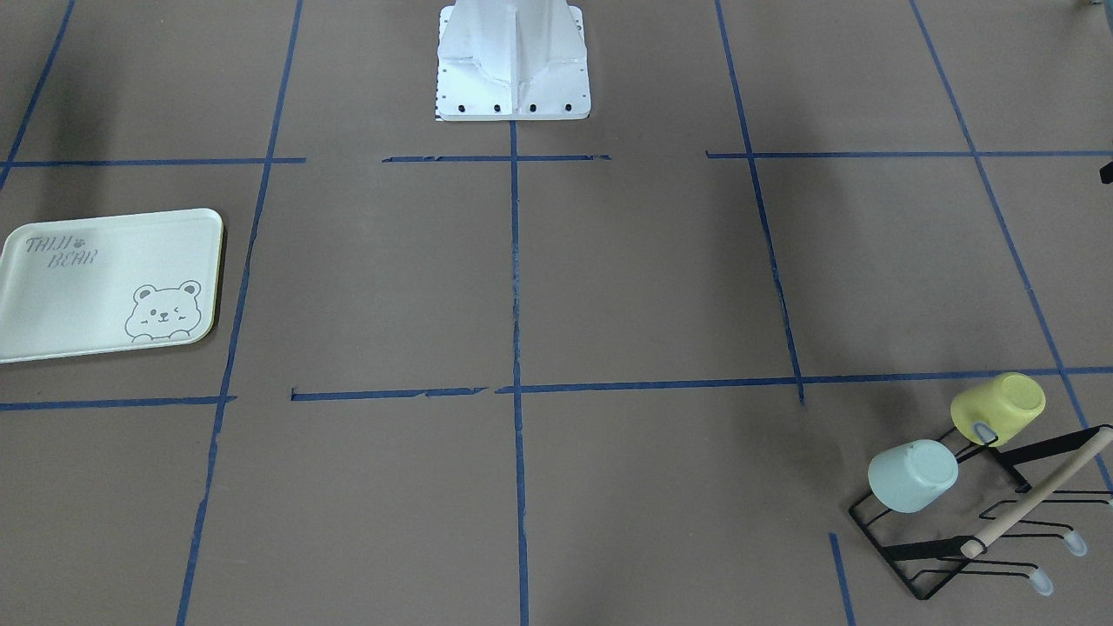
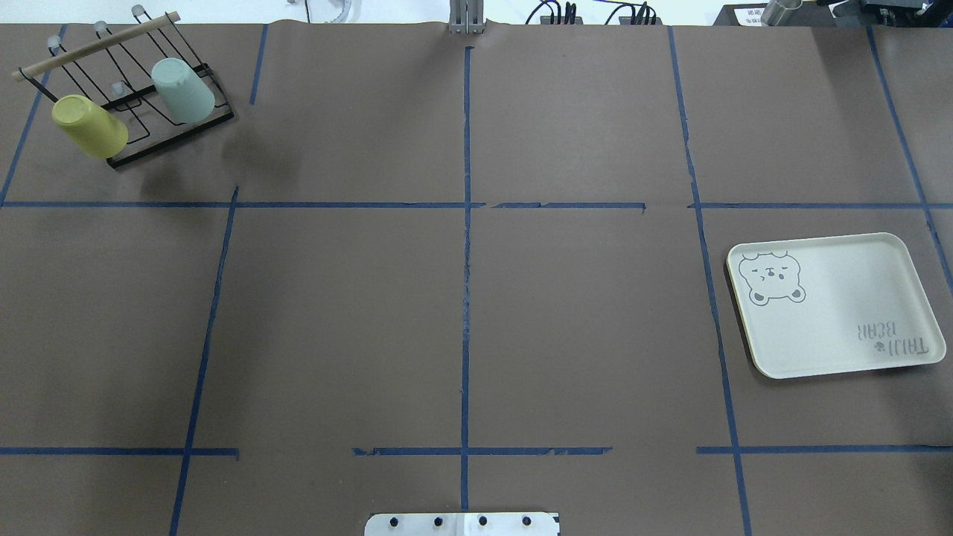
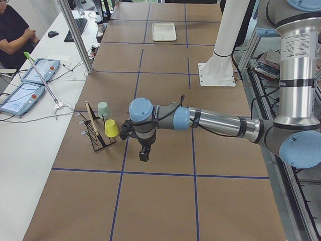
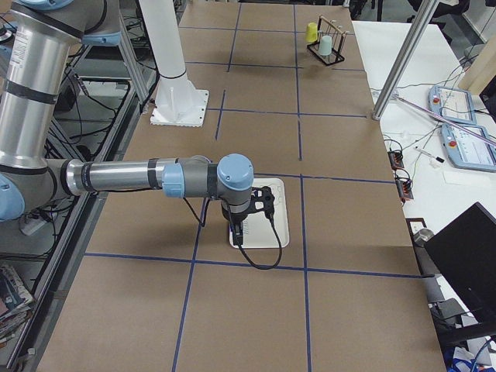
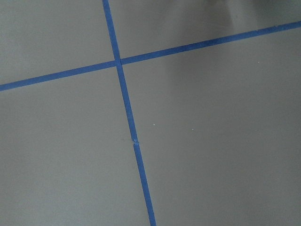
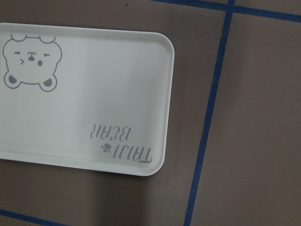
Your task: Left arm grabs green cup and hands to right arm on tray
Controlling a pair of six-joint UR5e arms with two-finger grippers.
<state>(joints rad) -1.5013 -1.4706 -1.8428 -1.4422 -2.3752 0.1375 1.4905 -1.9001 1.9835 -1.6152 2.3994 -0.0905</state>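
The green cup (image 1: 913,476) (image 2: 182,89) hangs mouth-down on a black wire rack (image 2: 97,46) in the table's far left corner, beside a yellow-green cup (image 1: 998,407). The left gripper (image 3: 144,154) shows only in the left side view. It points down over bare table a short way from the rack and the green cup (image 3: 103,109), and it is open. The right gripper (image 4: 238,232) hangs over the tray (image 4: 279,221) (image 2: 841,313) (image 6: 94,94), also open. Nothing lies on the tray (image 1: 87,296). No fingers show in either wrist view.
The white robot pedestal (image 1: 513,61) stands at the table's near-robot edge. Blue tape lines grid the brown table. A person sits at a side bench with tablets (image 3: 30,83) past the rack, and a metal post (image 3: 75,35) stands by that bench.
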